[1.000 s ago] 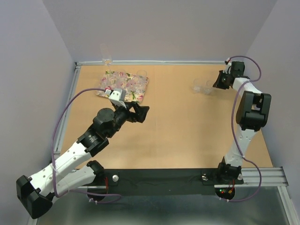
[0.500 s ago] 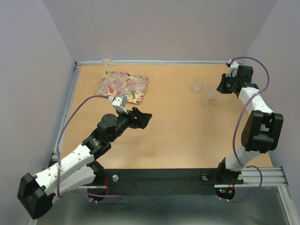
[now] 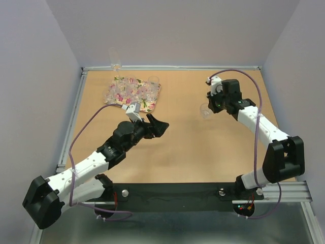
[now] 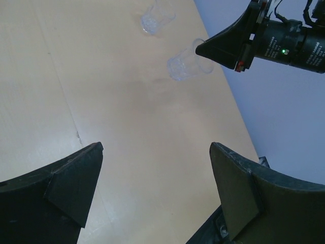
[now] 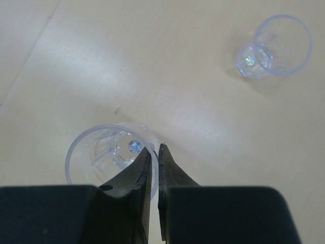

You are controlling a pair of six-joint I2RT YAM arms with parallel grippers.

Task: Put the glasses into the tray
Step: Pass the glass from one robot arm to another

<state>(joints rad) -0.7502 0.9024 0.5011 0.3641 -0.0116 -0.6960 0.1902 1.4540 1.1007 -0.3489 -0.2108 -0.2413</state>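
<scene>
My right gripper (image 3: 212, 105) is shut on the rim of a clear glass (image 3: 205, 111), one finger inside it and one outside (image 5: 155, 148). That held glass (image 5: 99, 152) hangs above the bare table, right of centre. A second glass (image 5: 274, 48) stands on the table just beyond it, also seen in the left wrist view (image 4: 157, 15). The flowered tray (image 3: 158, 91) lies at the back left with several glasses (image 3: 129, 90) in it. My left gripper (image 3: 158, 123) is open and empty over the middle of the table (image 4: 156, 152), pointing toward the held glass (image 4: 188, 63).
A taller clear glass (image 3: 116, 60) stands at the back wall behind the tray. One small glass (image 3: 153, 80) stands at the tray's far right corner. A metal rail (image 3: 76, 112) edges the table on the left and back.
My right arm has swung left from the far right corner, carrying the glass over the table. My left arm has reached further right toward the middle, still open.
</scene>
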